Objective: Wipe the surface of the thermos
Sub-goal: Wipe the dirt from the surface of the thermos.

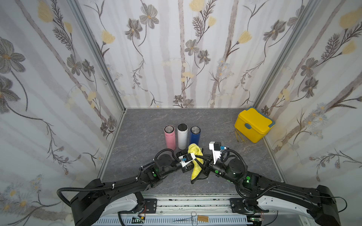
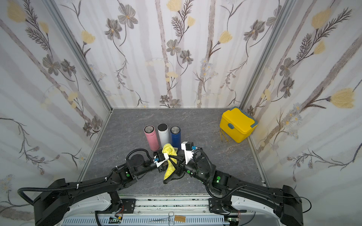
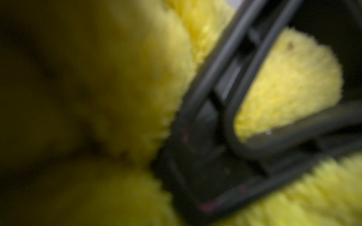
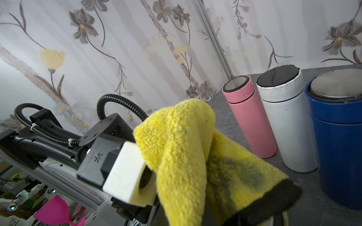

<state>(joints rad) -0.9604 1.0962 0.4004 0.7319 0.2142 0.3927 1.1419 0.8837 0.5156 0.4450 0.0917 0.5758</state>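
Note:
Three thermoses stand upright in a row: pink [image 1: 170, 138], white [image 1: 182, 137] and blue [image 1: 195, 137]. They also show in the right wrist view as pink [image 4: 250, 117], white [image 4: 286, 121] and blue [image 4: 338, 146]. Just in front of the blue one, a yellow cloth [image 1: 195, 166] with a black edge hangs between my two grippers. My left gripper [image 1: 200, 157] and right gripper [image 1: 204, 163] meet tip to tip, the right shut in its folds, the left partly open around them. The cloth [image 3: 117, 78] fills the left wrist view around black fingers [image 3: 225, 78]. It hides the right jaws.
A yellow lidded box [image 1: 253, 124] sits at the back right corner, with thin yellow tongs [image 1: 240, 137] on the floor beside it. Flowered walls close in three sides. Scissors [image 1: 193, 217] lie on the front rail behind the arm bases.

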